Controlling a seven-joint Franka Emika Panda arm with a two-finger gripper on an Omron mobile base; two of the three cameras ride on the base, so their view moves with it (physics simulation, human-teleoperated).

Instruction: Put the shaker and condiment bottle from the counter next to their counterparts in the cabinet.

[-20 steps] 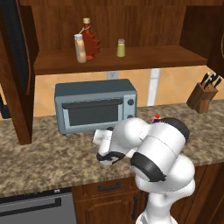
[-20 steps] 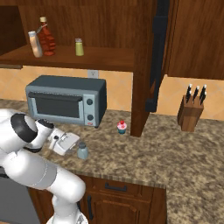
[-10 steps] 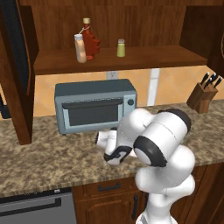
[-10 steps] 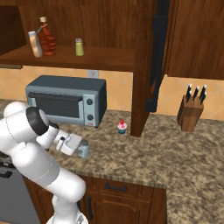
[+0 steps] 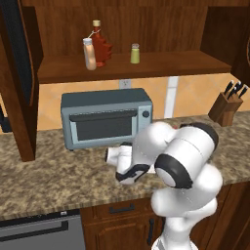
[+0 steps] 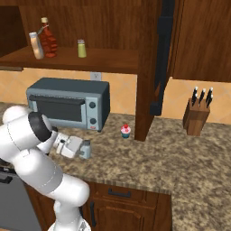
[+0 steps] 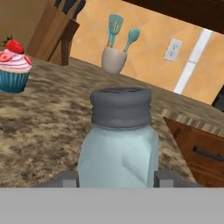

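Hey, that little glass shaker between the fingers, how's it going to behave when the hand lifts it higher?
The shaker looks like smooth, glassy material, so it may be slippery and want a firm, level squeeze. It is small with a grey cap, so probably light. It is held upright just off the counter with the fingers low on its sides, so it might tilt a little when raised higher.

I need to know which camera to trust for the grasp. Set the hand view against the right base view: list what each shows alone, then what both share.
Hand view alone: a cup of teal utensils, and the fingertips flanking the shaker.
Right base view alone: the toaster oven, the cabinet shelf holding the condiment bottle, red bottle and yellow-green shaker.
Shared: shaker, cupcake, knife block, counter.
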